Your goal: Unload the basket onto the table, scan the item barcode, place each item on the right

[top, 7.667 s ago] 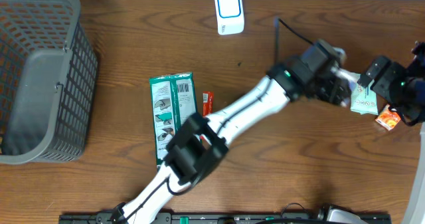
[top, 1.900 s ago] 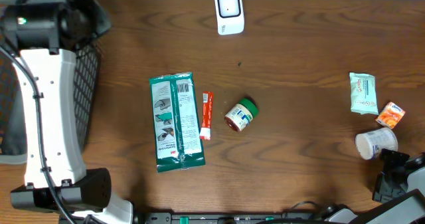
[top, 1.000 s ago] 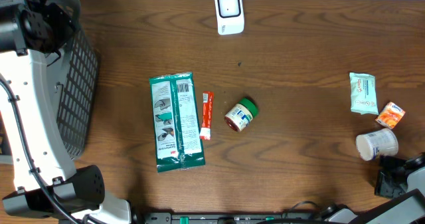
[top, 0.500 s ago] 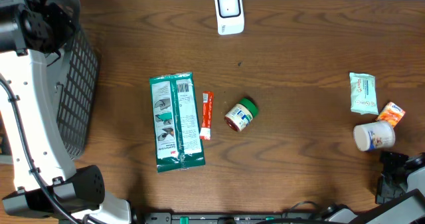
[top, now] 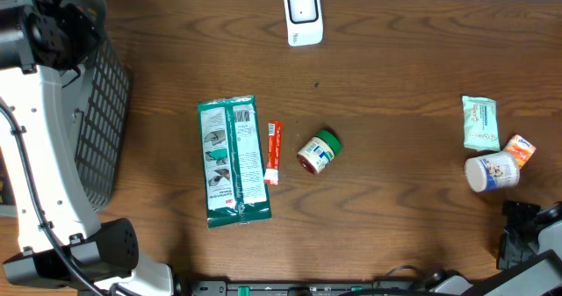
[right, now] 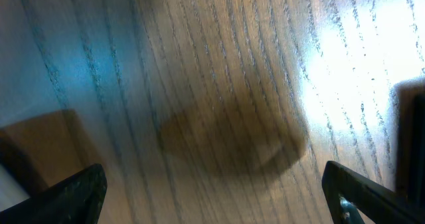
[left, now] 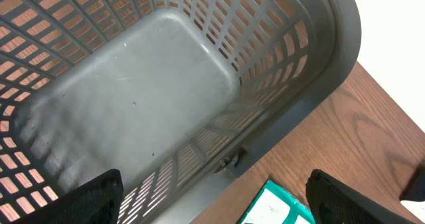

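Observation:
The white barcode scanner (top: 303,16) stands at the table's far edge. Items lie on the wood: a green packet (top: 232,160), a red stick (top: 273,152), a small green-lidded jar (top: 317,150) and, at the right, a white tub (top: 492,171) on its side. My right gripper (top: 520,217) sits just in front of the tub, apart from it. In the right wrist view my right gripper (right: 212,201) is open over bare wood. My left gripper (left: 219,204) hangs open over the grey basket (left: 133,91), holding nothing.
The basket (top: 101,111) fills the far left corner under my left arm (top: 48,155). A mint-green pouch (top: 480,123) and an orange sachet (top: 521,149) lie beside the tub. The green packet's corner (left: 279,212) shows by the basket's wall.
The white tub has shifted a little toward the far side, away from my right gripper. The left arm has risen and moved over to the basket.

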Robot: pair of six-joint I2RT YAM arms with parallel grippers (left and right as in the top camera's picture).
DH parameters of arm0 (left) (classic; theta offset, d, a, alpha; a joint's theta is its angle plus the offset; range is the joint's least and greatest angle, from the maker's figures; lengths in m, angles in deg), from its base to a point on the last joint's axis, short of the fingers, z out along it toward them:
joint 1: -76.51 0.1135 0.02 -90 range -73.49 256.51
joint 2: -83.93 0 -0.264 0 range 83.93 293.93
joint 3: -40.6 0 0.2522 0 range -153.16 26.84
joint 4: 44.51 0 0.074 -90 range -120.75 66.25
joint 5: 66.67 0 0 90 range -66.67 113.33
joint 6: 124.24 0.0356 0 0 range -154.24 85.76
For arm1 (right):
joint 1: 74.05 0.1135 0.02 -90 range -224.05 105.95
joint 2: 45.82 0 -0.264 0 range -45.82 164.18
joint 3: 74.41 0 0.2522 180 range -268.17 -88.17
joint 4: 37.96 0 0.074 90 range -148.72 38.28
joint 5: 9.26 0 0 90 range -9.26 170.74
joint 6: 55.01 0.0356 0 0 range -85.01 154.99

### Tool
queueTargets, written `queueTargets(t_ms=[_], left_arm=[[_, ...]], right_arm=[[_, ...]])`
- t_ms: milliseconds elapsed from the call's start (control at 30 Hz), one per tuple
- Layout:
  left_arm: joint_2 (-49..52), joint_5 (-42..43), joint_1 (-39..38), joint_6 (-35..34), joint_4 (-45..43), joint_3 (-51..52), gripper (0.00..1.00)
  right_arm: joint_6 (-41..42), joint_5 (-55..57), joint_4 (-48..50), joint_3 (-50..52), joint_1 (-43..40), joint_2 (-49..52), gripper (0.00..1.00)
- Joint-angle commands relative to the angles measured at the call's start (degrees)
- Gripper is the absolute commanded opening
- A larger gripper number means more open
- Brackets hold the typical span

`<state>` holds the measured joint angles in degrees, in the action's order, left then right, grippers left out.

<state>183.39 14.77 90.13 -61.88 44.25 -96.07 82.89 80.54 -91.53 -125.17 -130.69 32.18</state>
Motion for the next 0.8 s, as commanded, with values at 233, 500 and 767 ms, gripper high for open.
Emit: queueTargets(t_ms=[233, 500, 767], left_arm=[[-0.46, -1.16, 0.20, 0.11, 0.22, -0.28, 0.88], [-0.46, -1.16, 0.17, 0.11, 0.22, -0.28, 0.88], [-0.46, -1.16, 0.20, 0.11, 0.22, -0.28, 0.88]], right_arm=[[-0.39, 1.20, -0.02, -0.11, 0.39, 0.00, 0.99], [-0.39, 1.25, 0.20, -0.11, 0.39, 0.00, 0.99], [-0.44, 1.97, 0.61, -0.15, 0.37, 0.00, 0.99]])
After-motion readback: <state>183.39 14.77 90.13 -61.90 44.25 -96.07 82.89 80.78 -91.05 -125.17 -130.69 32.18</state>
